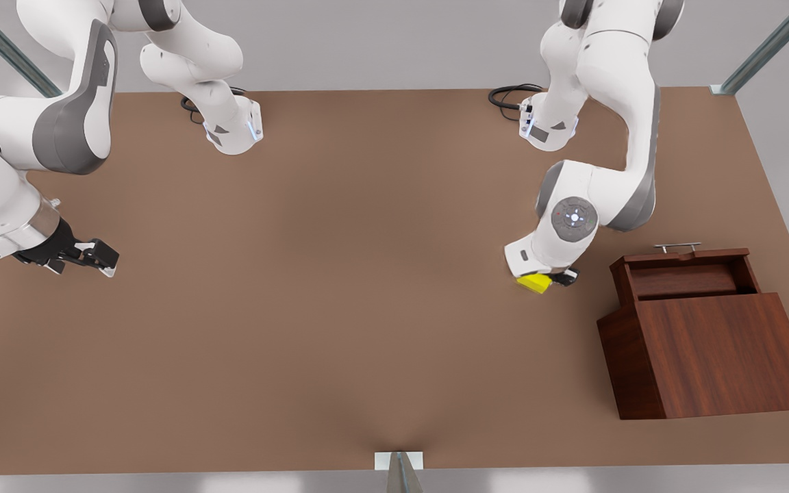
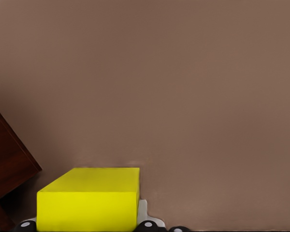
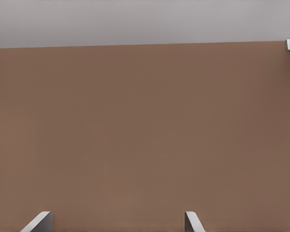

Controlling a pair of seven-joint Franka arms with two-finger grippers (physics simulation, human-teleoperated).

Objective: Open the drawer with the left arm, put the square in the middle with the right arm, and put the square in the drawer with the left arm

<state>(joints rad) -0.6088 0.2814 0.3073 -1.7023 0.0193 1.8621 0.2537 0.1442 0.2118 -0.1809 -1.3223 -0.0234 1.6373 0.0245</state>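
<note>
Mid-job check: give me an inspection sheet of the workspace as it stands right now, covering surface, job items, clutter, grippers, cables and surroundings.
Surface: matte brown tabletop, no marks seen.
Drawer: drawer pulled open from the wooden box; silver handle faces the arm bases; tray holds nothing.
Square: yellow square held off the table beside the box, not in the drawer.
Clutter: nothing seen.
Left gripper: left gripper is holding the square above the table.
Right gripper: right gripper open, waiting near the table edge on the front view's left; fingertips apart.
Cables: black cable loops at both arm bases.
Surroundings: grey walls, metal frame struts.
</note>
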